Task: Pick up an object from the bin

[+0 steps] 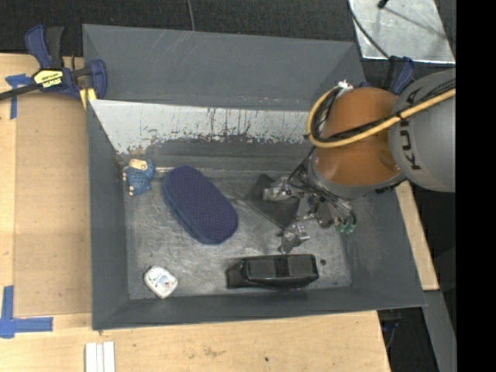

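**Approach step of a pick.** The hand is being held low over the floor of the bin at about 4 o'clock, under the arm's orange cover. Whether it is apart or together cannot be told, and nothing is being seen clamped in it. The nearest thing, a black box, is lying flat at 5 o'clock, just beside the hand on its 6 o'clock side. It is being judged the likely target, though no grasp is yet being made. The box is being shown as a long, low, dark oblong with rounded ends, its long axis running from 9 to 3 o'clock along the 6 o'clock wall. The next move is being judged to call for a short shift toward 6 o'clock, a descent astride the box's narrow width, and a closing. A blue oval case at 9 o'clock, a small blue figure at 10 o'clock and a white round thing at 7 o'clock are lying well apart from the hand.
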You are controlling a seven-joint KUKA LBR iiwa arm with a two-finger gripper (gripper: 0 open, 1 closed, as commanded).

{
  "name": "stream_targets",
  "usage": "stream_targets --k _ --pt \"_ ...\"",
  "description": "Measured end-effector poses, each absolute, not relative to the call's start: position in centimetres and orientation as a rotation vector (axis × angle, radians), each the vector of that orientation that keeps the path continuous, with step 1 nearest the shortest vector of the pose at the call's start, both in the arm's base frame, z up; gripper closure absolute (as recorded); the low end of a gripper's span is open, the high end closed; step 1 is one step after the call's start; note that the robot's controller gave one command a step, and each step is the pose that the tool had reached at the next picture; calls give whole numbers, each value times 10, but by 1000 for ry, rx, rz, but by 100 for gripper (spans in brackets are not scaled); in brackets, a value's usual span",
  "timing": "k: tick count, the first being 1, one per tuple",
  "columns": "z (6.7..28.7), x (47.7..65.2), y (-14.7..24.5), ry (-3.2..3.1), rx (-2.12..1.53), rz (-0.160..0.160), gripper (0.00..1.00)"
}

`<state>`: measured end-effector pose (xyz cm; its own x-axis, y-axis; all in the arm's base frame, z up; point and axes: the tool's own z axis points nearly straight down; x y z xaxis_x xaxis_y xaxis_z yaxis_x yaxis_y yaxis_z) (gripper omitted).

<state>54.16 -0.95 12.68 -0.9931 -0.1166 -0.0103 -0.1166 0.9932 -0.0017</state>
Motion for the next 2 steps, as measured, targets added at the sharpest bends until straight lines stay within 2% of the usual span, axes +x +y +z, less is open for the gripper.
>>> stream_targets --k 1,2 --pt "79 585 -23 3133 -146 -1 0" --pt "83 586 -22 3127 -148 -1 100"
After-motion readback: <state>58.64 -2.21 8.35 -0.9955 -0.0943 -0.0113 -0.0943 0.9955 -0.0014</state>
